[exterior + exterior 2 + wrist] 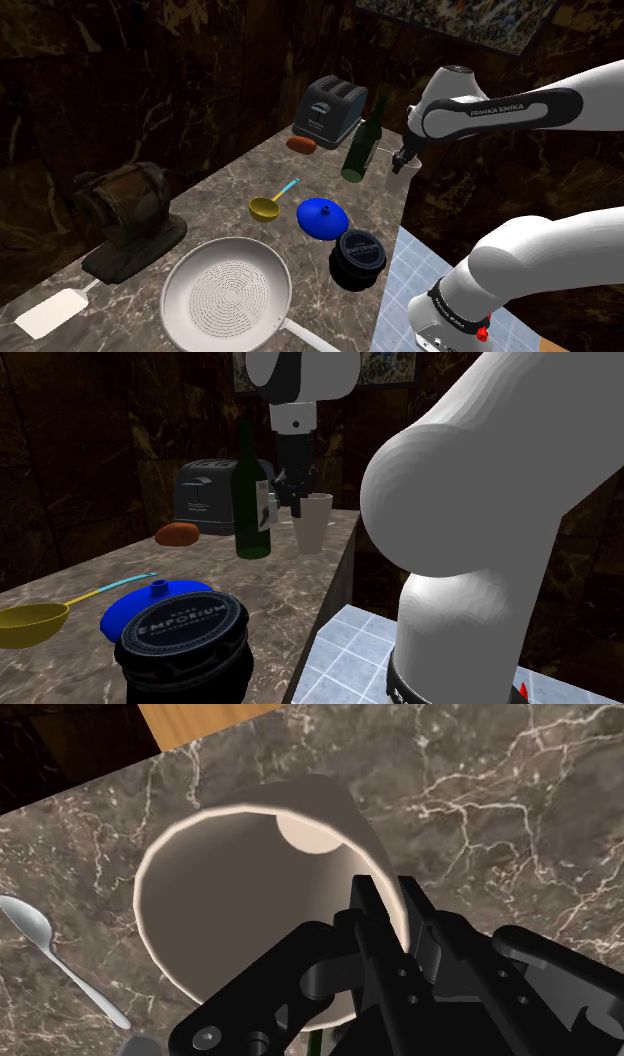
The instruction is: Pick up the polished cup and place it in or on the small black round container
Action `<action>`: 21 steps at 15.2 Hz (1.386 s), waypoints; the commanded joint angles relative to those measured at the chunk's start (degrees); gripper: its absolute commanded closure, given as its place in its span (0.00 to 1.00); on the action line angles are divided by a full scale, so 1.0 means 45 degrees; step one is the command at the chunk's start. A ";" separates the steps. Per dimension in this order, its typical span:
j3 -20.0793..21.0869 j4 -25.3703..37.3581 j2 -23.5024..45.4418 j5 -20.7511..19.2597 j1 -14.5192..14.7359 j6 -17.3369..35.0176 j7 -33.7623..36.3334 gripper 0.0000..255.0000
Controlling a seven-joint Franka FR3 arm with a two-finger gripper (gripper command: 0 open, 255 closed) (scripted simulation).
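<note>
Pincer [395,904] clenched on wall of cream cup [240,904] at rim, one finger inside, other outside. Cup upright near desk [230,190] edge, just beside green bottle [252,502]; cannot tell whether base touches desk. Arm comes down on cup from above. Black round container [357,258] stands well apart from cup, near same desk edge, just beside blue lid [323,217]. Toaster [333,108] behind bottle.

Marble counter [218,188]: toaster [333,110], green bottle [365,142], black round container [357,258], perforated pan [226,295].
</note>
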 commanded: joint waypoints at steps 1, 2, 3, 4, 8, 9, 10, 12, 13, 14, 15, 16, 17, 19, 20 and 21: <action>0.0050 0.0203 -0.0208 0.0073 0.0029 -0.0413 -0.0048 1.00; 0.0072 0.0315 -0.0305 0.0109 0.0042 -0.0620 -0.0076 1.00; 0.0095 0.0430 -0.0396 0.0144 0.0055 -0.0825 -0.0104 1.00; 0.0118 0.0547 -0.0483 0.0178 0.0067 -0.1028 -0.0131 1.00; 0.0209 0.1043 -0.0785 0.0309 0.0115 -0.1821 -0.0234 1.00; 0.0231 0.1173 -0.0850 0.0341 0.0127 -0.2015 -0.0259 1.00; 0.0254 0.1306 -0.0910 0.0372 0.0138 -0.2206 -0.0284 1.00; 0.0298 0.1579 -0.1018 0.0432 0.0160 -0.2585 -0.0333 1.00; 0.0320 0.1718 -0.1066 0.0461 0.0171 -0.2771 -0.0357 1.00; 0.0342 0.1860 -0.1110 0.0490 0.0181 -0.2956 -0.0380 1.00; 0.0364 0.2005 -0.1151 0.0518 0.0192 -0.3140 -0.0404 1.00; 0.0385 0.2151 -0.1187 0.0546 0.0202 -0.3322 -0.0427 1.00; 0.0407 0.2300 -0.1220 0.0573 0.0211 -0.3502 -0.0450 1.00; 0.0449 0.2604 -0.1275 0.0626 0.0231 -0.3859 -0.0496 1.00; 0.0469 0.2759 -0.1297 0.0652 0.0240 -0.4035 -0.0519 1.00; 0.0489 0.2917 -0.1315 0.0677 0.0250 -0.4210 -0.0541 1.00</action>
